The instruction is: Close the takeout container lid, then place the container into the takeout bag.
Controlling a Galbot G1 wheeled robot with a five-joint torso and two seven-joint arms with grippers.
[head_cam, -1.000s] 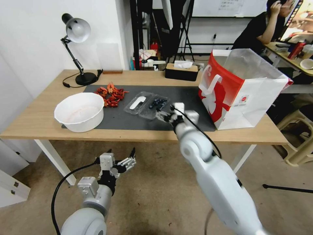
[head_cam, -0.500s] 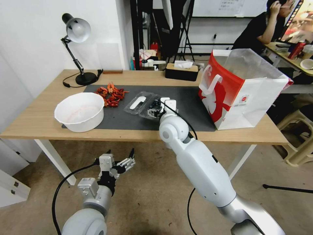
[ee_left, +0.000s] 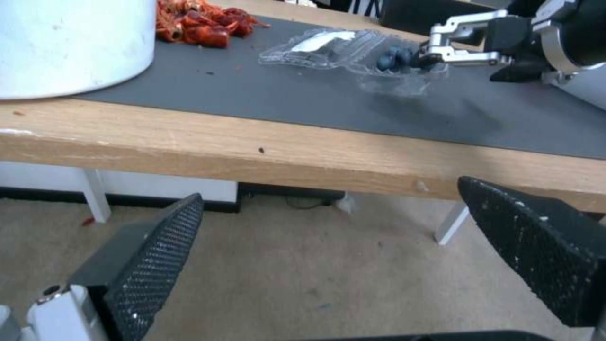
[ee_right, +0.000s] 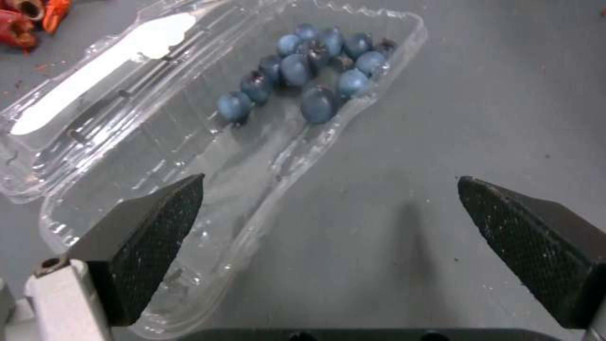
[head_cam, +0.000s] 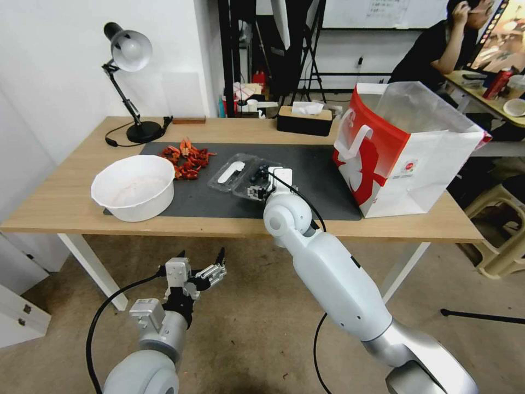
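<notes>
Wooden desk point(head_cam: 65, 202) with one dark mat point(head_cam: 317, 180) on top carries everything; places below are given relative to that mat. On its left end sits one white bowl point(head_cam: 133, 187), and one pile of red crayfish shells point(head_cam: 186, 157) lies on its left rear corner. Below the desk's front edge the left gripper point(head_cam: 210, 266) hangs idle over the floor, jaws wide apart and holding nothing. Mid-mat lies the single takeout container point(ee_right: 265, 118), open flat (about a dozen blueberries at one end of the tray), its lid point(ee_right: 94, 90) folded back with the white label up. Over the tray's near end, the right gripper point(ee_right: 328, 237) reaches forward, jaws spread wide, gripping nothing. At the mat's right end stands one takeout bag point(head_cam: 404, 153), upright, mouth open.
</notes>
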